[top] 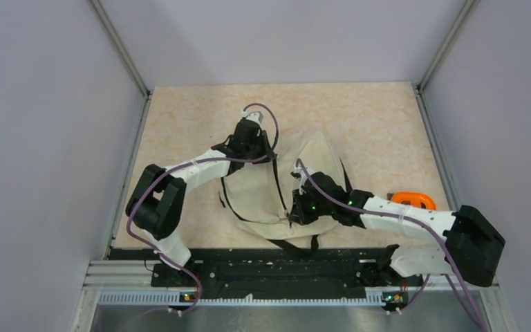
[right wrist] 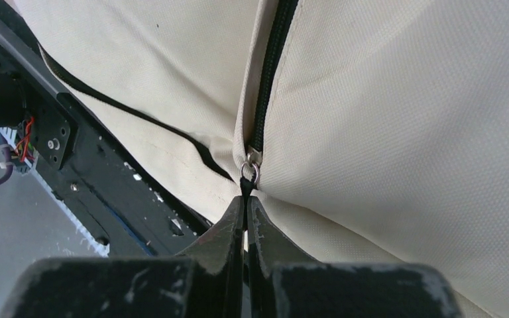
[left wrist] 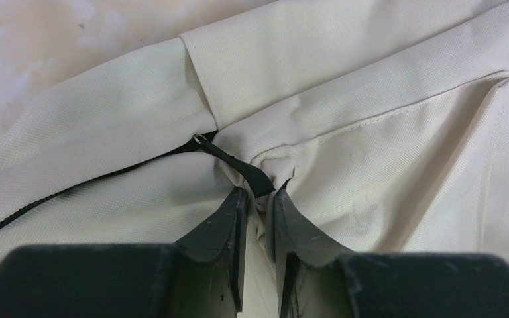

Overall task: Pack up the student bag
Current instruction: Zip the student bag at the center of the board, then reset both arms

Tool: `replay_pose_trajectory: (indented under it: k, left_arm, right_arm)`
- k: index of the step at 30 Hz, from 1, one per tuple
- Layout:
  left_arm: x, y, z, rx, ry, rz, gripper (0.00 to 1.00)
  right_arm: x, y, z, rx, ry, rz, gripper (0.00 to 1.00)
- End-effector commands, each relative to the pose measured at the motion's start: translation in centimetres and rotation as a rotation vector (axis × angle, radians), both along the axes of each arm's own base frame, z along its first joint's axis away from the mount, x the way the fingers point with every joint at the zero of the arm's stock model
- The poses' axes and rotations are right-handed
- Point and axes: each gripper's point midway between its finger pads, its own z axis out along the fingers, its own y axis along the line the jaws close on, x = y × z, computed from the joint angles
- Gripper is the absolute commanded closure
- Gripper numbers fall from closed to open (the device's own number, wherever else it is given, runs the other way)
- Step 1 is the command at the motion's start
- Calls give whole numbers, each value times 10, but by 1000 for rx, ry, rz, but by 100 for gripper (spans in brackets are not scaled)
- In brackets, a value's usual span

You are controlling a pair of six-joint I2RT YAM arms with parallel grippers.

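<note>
Top external: student bag (top: 263,190) lies crumpled mid-table (top: 380,131).
Left wrist: left gripper (left wrist: 260,199) pinches bunched bag fabric beside black zip tab (left wrist: 242,169), probably to anchor it.
Right wrist: right gripper (right wrist: 246,202) pressed tight on zipper pull (right wrist: 250,169), apparently to run the zip.

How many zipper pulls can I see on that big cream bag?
2. The far zipper pull lies at the left gripper's tips; the near zipper pull is pinched by the right gripper. Others on the student bag may be hidden.
</note>
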Motion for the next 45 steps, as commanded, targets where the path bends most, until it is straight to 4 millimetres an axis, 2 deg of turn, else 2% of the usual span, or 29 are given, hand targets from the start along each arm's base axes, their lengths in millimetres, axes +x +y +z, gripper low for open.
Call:
replay_pose_trajectory:
  k: [1,4,8,11,14,15,17,21,22,24,27,29,33,36,38,41,45]
  left_arm:
    - [61,5,64,-68,-260,85,100]
    - [64,4,63,-74,-265,82,100]
    - [67,4,60,-76,-265,86,100]
    - [66,3,63,-77,-277,72,100]
    - [61,-1,71,-74,-306,19,100]
    - [61,2,75,-65,-322,17,93]
    - [59,7,84,-44,-362,15,72]
    - [48,15,102,-42,-411,9,29]
    - [47,22,104,-30,-420,38,20]
    - [41,30,112,-27,-439,57,13]
    - [31,54,124,-20,-452,120,9]
    - [25,77,125,3,-439,184,8]
    - [9,137,128,36,-403,333,7]
    - [-12,181,130,27,-346,441,7]
    - [-32,203,135,48,-302,487,7]
    - [-60,227,164,110,-334,528,6]
    - [-93,244,205,180,-407,531,6]
  right_arm:
    - [-44,-15,-24,-54,141,80,100]
    - [-49,-16,-30,-53,164,80,100]
    - [-51,-16,-28,-51,157,80,100]
    - [-43,-14,-20,-54,120,65,100]
    - [-31,-11,-2,-62,71,47,100]
    - [-26,-9,7,-58,45,42,96]
    - [-14,-9,26,-61,-19,23,74]
    - [26,-18,67,-76,-215,-68,25]
    - [36,-20,74,-69,-243,-81,18]
    - [57,-28,87,-37,-264,-114,13]
    - [90,-45,96,23,-280,-170,12]
    - [111,-61,101,46,-310,-220,12]
    - [149,-107,104,54,-350,-374,11]
    - [168,-145,107,72,-372,-500,11]
    - [177,-174,114,70,-403,-604,11]
    - [181,-212,132,6,-507,-765,11]
    - [172,-250,165,-54,-665,-922,11]
